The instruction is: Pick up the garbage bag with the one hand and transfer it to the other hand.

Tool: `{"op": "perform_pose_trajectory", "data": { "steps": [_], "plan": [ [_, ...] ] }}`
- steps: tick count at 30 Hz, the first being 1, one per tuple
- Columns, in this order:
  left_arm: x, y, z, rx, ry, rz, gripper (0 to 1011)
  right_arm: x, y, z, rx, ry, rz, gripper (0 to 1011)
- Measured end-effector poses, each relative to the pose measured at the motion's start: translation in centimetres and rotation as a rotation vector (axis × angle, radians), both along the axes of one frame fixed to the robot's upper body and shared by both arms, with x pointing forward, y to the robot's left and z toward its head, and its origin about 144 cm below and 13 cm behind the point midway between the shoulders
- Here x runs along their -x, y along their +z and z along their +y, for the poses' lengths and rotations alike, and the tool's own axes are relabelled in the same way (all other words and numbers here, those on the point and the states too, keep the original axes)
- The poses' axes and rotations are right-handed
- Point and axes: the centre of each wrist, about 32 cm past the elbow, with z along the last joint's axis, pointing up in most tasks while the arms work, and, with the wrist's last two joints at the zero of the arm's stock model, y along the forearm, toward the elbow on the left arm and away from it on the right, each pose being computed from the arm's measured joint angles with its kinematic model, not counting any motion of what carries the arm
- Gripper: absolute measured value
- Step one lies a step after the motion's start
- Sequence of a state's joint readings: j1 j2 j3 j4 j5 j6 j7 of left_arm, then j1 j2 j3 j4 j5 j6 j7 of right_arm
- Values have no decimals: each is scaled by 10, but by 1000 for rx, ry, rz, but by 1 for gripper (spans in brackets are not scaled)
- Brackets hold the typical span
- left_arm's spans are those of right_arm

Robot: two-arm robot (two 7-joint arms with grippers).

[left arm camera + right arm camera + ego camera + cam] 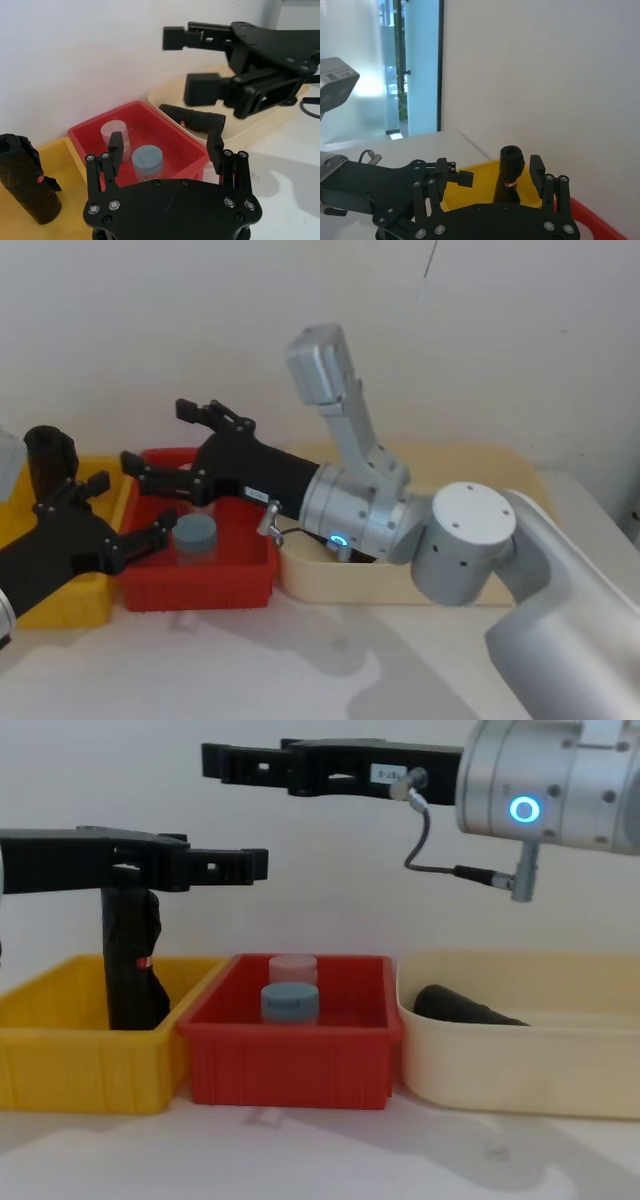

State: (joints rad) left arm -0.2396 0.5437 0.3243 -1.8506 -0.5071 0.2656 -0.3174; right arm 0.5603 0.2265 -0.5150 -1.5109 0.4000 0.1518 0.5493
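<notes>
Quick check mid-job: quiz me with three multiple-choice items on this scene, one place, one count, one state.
1. The lying roll is in which bin? A yellow B red C cream
2. Jars in the red bin? A one B two C four
3. The right gripper is: A open, empty B shut on a roll C shut on a jar
Answers: C, it lies inside the cream bin; B, a grey-lidded jar and a pale-lidded jar; A, its fingers are spread with nothing between.
</notes>
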Motion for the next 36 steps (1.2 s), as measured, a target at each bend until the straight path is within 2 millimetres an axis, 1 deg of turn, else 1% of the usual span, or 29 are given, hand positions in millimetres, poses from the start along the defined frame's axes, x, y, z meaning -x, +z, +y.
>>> {"op": "perform_pose_trajectory", "data": {
  "steps": [7,15,27,33,36],
  "plan": [
    [1,0,0,-2,1,6,1001,-7,5,10,18,20,23,1000],
    [11,-2,2,-7,34,46,1001,-14,11,20,2,-3,47,1000],
    [44,-10,10,-19,147,131,1001,-19,18,33,0,-44,68,1000],
    [56,-12,13,-29,189,156,1001,-21,18,38,39,-38,56,1000],
    [59,-13,14,-32,199,161,1001,-23,18,39,57,-34,47,1000]
  ]
}}
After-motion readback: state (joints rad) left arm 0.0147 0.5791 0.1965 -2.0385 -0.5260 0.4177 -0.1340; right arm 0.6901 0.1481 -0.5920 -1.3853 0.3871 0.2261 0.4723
